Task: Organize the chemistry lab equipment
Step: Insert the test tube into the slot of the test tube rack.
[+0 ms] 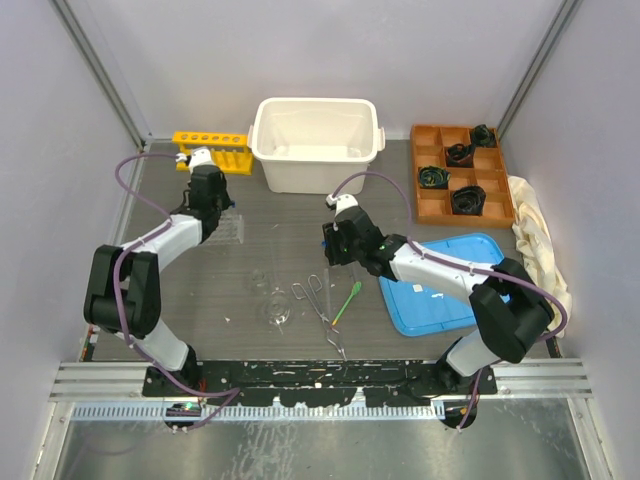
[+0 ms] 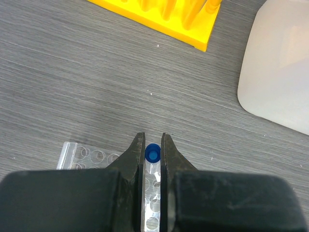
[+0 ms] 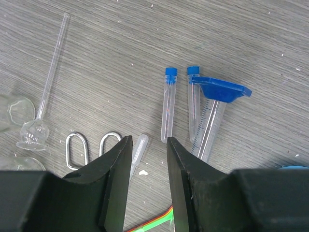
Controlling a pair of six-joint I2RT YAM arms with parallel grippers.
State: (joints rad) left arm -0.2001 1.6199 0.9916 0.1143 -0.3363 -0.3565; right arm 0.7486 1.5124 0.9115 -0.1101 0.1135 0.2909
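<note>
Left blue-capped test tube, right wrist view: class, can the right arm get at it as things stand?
Probably yes: the open right gripper hangs short of the test tube; nothing lies over it, though a second tube lies close.

Close view looking down on a grey wood-grain table (image 3: 96, 43). At the bottom, the right gripper (image 3: 148, 140) shows two black fingers standing apart. A small clear rounded tube end (image 3: 138, 147) lies on the table in the gap between them. Beyond the fingers, two blue-capped test tubes (image 3: 168, 106) lie side by side. A blue-based cylinder (image 3: 212, 121) lies on its side against the right-hand tube. To the left are the loop handles of metal tongs (image 3: 76, 134), a long-stemmed glass funnel (image 3: 34, 133), and part of a clear flask (image 3: 12, 111). A green spatula (image 3: 157, 223) shows at the bottom edge.
</note>
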